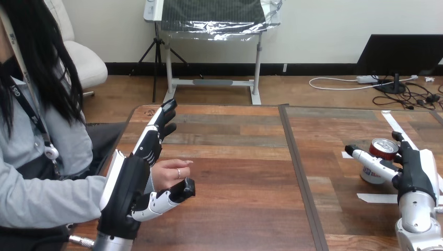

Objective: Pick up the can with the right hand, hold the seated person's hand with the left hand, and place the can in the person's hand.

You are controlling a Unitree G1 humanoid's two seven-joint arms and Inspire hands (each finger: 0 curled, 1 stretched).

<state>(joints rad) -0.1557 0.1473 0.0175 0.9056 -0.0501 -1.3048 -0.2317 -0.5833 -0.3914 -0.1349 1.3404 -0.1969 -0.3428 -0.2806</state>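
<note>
Two robot hands: both over the wooden table [235, 157], one in the lower left of the frame, the other at the far right.
Left hand [128, 188]: lower left, palm turned toward the frame's centre, open; its fingers [156, 130] reach up and to the right toward the table's far edge, and its thumb [175, 194] sticks out to the right.
Person's hand [168, 172]: comes in from the left on a grey sleeve and lies in the gap between the left hand's fingers and thumb, just above the thumb. No robot finger is curled round it; whether the two touch cannot be told.
Right hand [415, 170]: right edge of the frame, on a silver forearm rising from the lower right corner, open around the can.
Right-hand fingers: one finger [371, 161] lies across the can's near side, pointing left; another black tip shows at its right, far side.
Can [380, 149]: upright on the table at the right, red and white with a silver top, between those digits.
Tape strips [376, 198]: white, stuck to the tabletop beside and below the can.
</note>
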